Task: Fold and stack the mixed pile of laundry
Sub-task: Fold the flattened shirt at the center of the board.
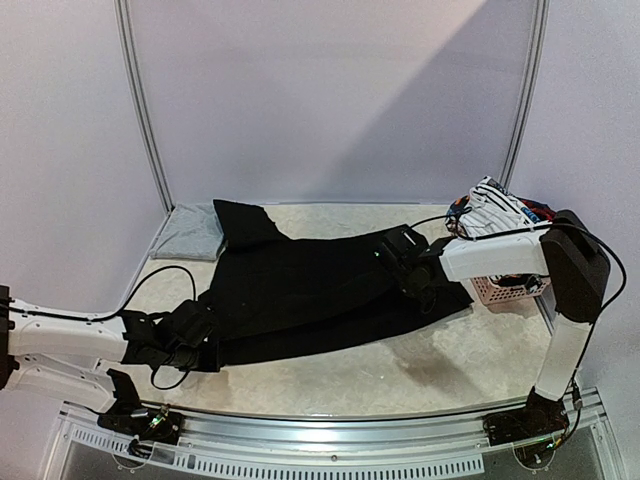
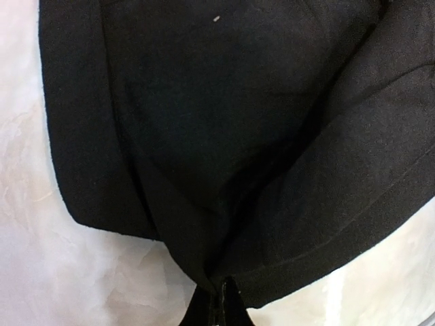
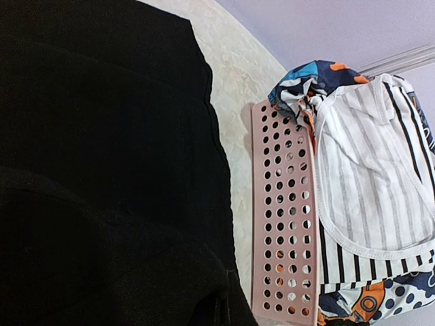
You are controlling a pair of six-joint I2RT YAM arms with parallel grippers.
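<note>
The left gripper has its jaws closed on a gathered edge of the black T-shirt, the cloth drawn into a pinch between the dark fingertips at the bottom of the left wrist view and fanning out from there in soft folds. The right gripper is likewise closed, and the black cloth bunches up into it at the bottom of its own view, though the fingers themselves barely show against the dark fabric. From above, the T-shirt lies spread across the middle of the pale marbled table, stretched long between the two grippers, with one sleeve angled off toward the far left. A single pale speck sits on the otherwise plain, matte black surface. Just beside the T-shirt's right edge stands the pink perforated basket, its wall close to the right gripper and partly hidden by the right arm in the top view. A white black-striped piece hangs over its rim, and a piece printed in blue, orange and white is tucked around it. At the far left corner of the table a light grey garment lies folded, touching the T-shirt's sleeve. A black cable loops over the table by the left arm.
</note>
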